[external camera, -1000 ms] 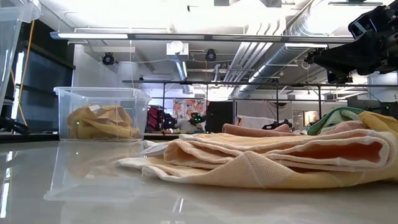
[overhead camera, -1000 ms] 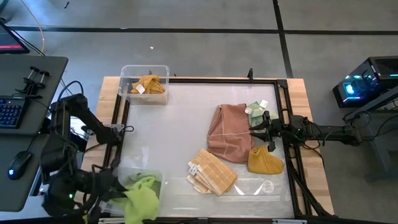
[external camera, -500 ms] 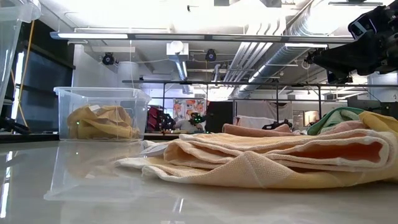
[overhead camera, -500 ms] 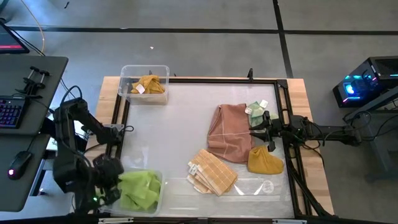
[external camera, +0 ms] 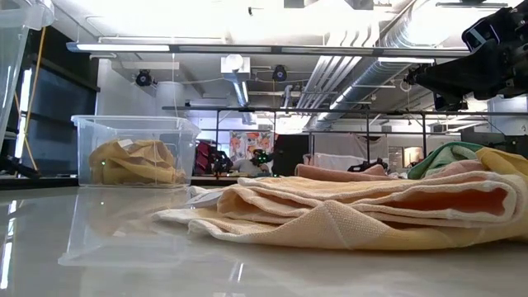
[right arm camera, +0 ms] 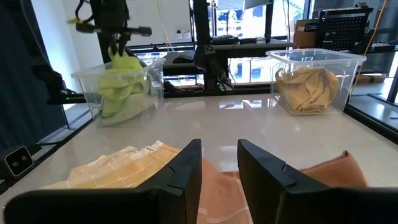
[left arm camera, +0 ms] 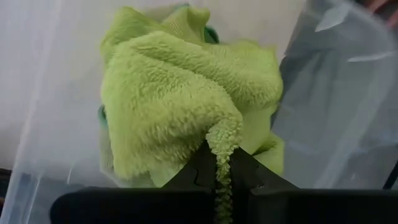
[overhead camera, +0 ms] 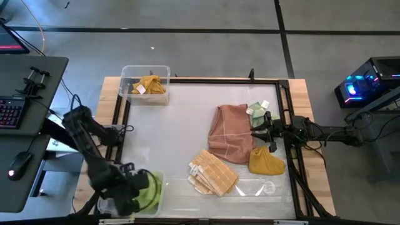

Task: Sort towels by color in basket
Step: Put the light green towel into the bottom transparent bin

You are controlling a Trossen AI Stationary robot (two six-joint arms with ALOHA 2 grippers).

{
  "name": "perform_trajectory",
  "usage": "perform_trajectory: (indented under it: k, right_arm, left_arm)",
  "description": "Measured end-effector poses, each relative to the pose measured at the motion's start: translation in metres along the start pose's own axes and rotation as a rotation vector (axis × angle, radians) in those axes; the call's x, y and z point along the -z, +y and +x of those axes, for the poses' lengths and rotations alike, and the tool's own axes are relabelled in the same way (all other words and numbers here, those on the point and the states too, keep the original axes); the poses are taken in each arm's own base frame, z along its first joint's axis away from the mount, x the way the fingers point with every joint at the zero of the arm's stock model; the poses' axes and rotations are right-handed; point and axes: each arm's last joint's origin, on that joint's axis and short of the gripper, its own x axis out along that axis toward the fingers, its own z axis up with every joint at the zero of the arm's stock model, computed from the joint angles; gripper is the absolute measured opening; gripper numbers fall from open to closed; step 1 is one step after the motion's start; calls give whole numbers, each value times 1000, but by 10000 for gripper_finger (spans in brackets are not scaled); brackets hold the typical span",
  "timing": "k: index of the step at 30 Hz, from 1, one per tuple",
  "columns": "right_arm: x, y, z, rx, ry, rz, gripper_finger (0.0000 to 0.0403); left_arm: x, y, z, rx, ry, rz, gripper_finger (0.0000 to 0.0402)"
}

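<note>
My left gripper points down over the clear bin at the table's near left, shut on a lime green towel. The towel's lower part lies bunched inside that bin. My right gripper waits open and level at the right edge, above the pink-brown towel, with nothing between its fingers. On the table lie tan checked towels, a mustard towel and a sage green towel. My left gripper pinches a raised fold of the lime towel between its two fingers, coming from above and pointing down. The towel hangs below the fingers in a loose bunch, its lower part resting in the near-left bin.
A second clear bin at the far left corner holds a mustard towel. A black frame rims the work surface. A desk with keyboard and mouse stands left of the table. White surface lies bare between the bins and the towel pile.
My left gripper has tipped to point straight down over the bin and sunk. The lime towel, which hung out past the bin's near edge, now lies bunched inside it, still held.
</note>
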Motion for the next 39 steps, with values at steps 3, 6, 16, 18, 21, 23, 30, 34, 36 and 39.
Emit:
perform_trajectory:
  k: [3, 6, 16, 18, 21, 23, 30, 34, 36, 39]
  right_arm:
    - [0, 0, 0, 0, 0, 0, 98]
    - [0, 0, 0, 0, 0, 0, 98]
    - [0, 0, 0, 0, 0, 0, 98]
    - [0, 0, 0, 0, -1, 0, 98]
    - [0, 0, 0, 0, -1, 0, 98]
    - [0, 0, 0, 0, -1, 0, 98]
    - [0, 0, 0, 0, -1, 0, 98]
    - [0, 0, 0, 0, -1, 0, 98]
    - [0, 0, 0, 0, -1, 0, 98]
    - [0, 0, 0, 0, -1, 0, 98]
  left_arm:
    - [-5, -6, 17, 0, 70, 45, 0]
    - [-4, -6, 34, 48, 128, 28, 0]
    - [11, 14, 63, -65, 178, -305, 16]
    - [13, 17, 63, -80, 205, -335, 30]
    - [16, 17, 56, -49, 216, -329, 55]
    - [18, 18, 47, -15, 207, -322, 70]
    - [29, 32, 7, 105, 144, -382, 112]
    - [37, 41, -13, 168, 61, -404, 119]
    - [38, 43, -17, 177, -36, -365, 118]
    - [37, 40, -15, 182, -122, -282, 111]
